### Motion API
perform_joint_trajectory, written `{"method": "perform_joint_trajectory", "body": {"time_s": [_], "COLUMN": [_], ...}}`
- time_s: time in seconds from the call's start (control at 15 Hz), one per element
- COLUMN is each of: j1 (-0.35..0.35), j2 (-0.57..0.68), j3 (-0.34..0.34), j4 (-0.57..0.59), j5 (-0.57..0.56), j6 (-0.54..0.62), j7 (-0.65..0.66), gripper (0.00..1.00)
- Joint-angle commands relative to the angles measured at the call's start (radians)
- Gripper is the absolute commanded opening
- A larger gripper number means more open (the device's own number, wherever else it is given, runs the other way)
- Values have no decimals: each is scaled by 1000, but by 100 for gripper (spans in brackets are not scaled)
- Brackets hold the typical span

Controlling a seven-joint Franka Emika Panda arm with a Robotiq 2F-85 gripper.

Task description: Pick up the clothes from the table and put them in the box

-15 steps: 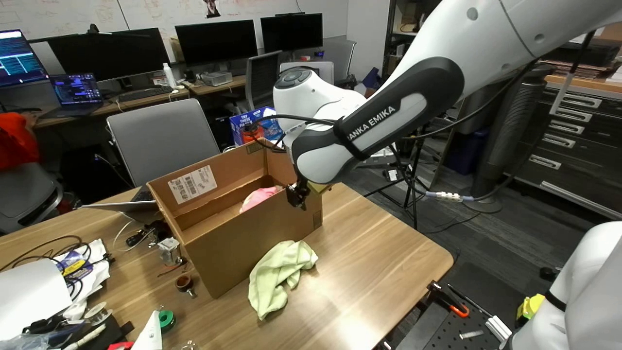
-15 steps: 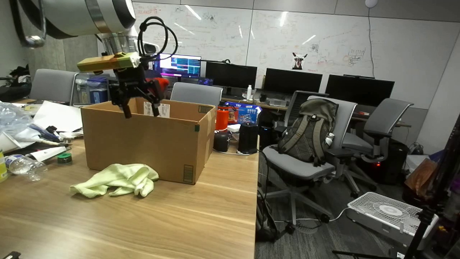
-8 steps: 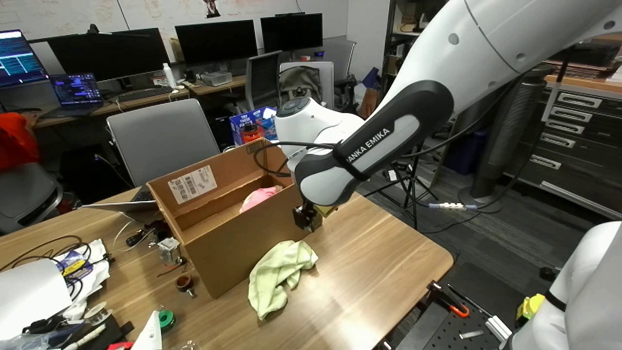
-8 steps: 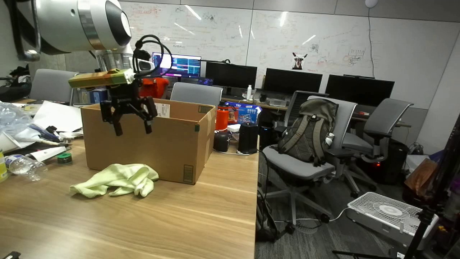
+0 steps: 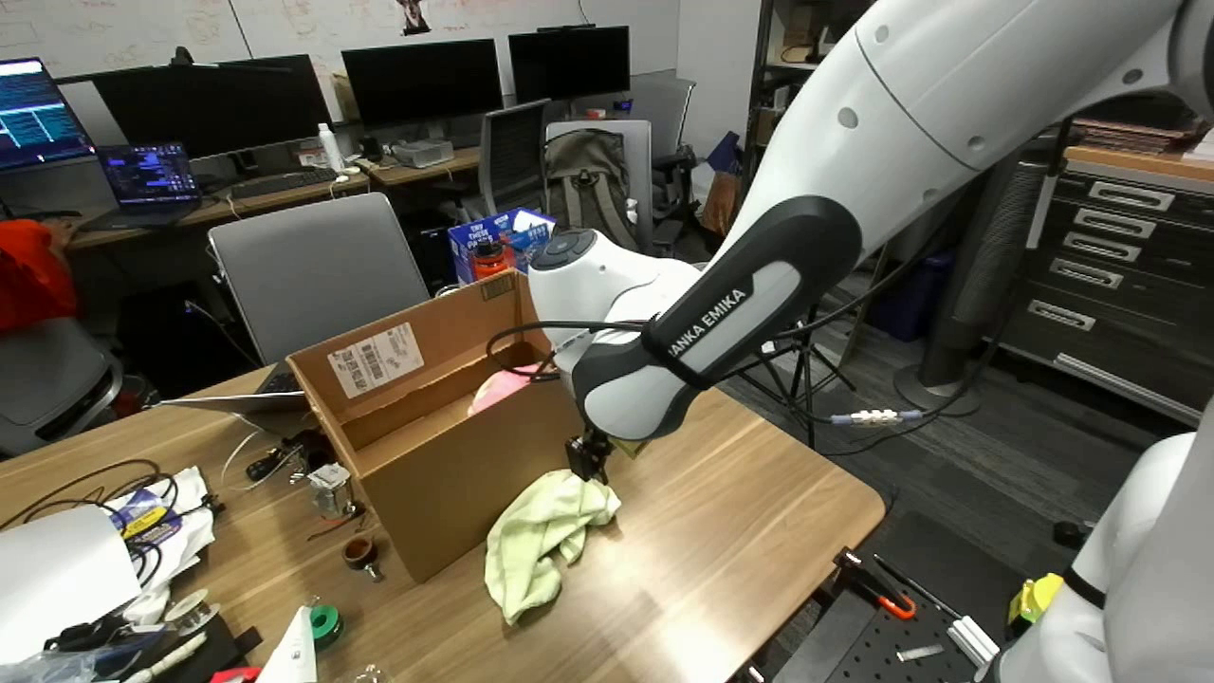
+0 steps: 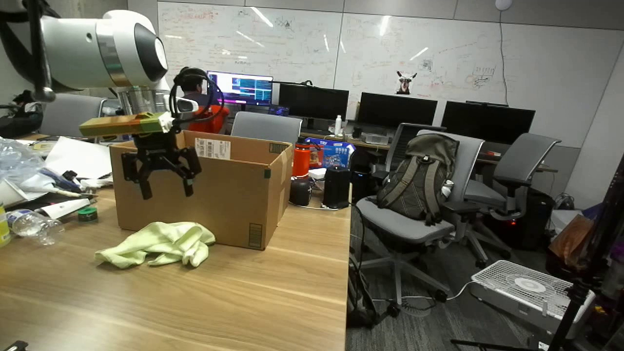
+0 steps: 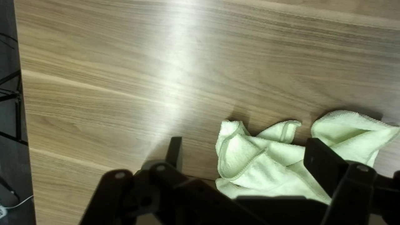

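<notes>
Hanging w/ claw [image 6: 167, 190] spread & nothing b/w the fingers [image 7: 325, 165], I'm just outside the box [image 6: 234, 204], above the green cloth [image 6: 161, 241], which lies on the table [image 6: 273, 302] by the box's long side, long axis approx along it. In wrist view the cloth sits off toward one finger, so I'd prob shift along the box, then drop.

The place looks like a robotics lab laid out as an office. A scribbled whiteboard [image 6: 375, 53] runs behind desks [image 5: 417, 175] bearing a row of monitors [image 6: 397, 108] and a lit laptop [image 5: 150, 175]; swivel chairs [image 6: 390, 221] stand about, beyond them a black drawer cabinet [image 5: 1110, 278], and a robot arm [image 5: 849, 156] hangs over a wood-grain surface [image 6: 243, 302].
</notes>
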Motion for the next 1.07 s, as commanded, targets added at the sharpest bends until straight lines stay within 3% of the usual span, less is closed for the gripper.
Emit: {"method": "perform_joint_trajectory", "body": {"time_s": [0.0,1.0], "j1": [7,40], "j2": [-10,38], "j3": [13,71], "j4": [-29,-84], "j5": [35,195], "j6": [53,209], "j7": [-42,-185], "gripper": [100,100]}}
